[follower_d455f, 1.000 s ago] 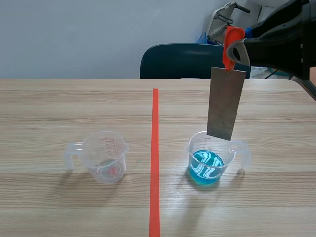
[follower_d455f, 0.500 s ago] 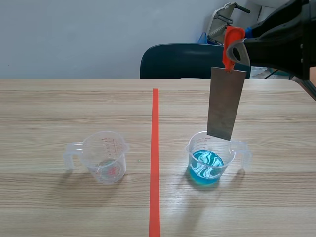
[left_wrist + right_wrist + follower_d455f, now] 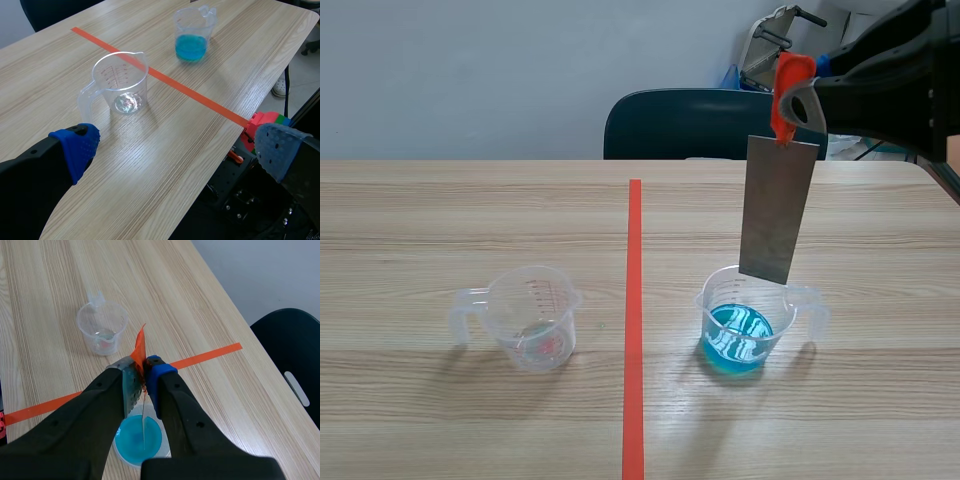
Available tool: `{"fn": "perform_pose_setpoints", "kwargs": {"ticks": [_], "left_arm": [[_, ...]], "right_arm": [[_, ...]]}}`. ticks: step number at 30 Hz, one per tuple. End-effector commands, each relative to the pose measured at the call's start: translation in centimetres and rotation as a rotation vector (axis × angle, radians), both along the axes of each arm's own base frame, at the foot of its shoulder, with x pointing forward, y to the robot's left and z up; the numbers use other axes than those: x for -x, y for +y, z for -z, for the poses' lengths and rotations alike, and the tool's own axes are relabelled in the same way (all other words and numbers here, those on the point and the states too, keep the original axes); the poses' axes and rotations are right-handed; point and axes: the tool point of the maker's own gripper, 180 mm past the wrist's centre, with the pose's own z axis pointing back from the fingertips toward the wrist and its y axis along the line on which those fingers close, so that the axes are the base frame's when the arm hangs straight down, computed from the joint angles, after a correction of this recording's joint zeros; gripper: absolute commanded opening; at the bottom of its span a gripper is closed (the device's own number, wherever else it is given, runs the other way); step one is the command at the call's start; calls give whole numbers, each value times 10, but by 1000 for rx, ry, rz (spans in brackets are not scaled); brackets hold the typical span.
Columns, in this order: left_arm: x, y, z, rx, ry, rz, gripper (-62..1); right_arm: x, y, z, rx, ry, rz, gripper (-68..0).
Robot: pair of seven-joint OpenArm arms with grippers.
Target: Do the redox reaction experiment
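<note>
Thin metal strip (image 3: 778,212), likely stiff, light and slick-faced, safest pinched at its orange tab (image 3: 791,88), hangs upright over the blue-liquid cup (image 3: 738,335), right gripper (image 3: 144,374) clamped on that tab, left gripper (image 3: 177,147) fingers apart, holding nothing.

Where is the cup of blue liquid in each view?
Scene view: blue-liquid cup right of the orange tape line, below the metal strip.
Left wrist view: cup far ahead of the left gripper, beyond the line.
Right wrist view: cup under the right gripper, partly hidden.
Shared landmark: the tape line.
</note>
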Motion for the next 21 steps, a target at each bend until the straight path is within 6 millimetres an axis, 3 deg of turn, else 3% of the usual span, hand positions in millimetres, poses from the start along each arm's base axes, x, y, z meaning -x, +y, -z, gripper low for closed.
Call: {"fn": "perform_pose_setpoints", "kwargs": {"ticks": [1, 21], "left_arm": [[-1, -4, -6, 31, -16, -6, 14], [-1, -4, -6, 31, -16, -6, 14]], "right_arm": [[-1, 2, -12, -22, -32, -6, -669], [-2, 2, -11, -15, -35, -6, -669]]}}
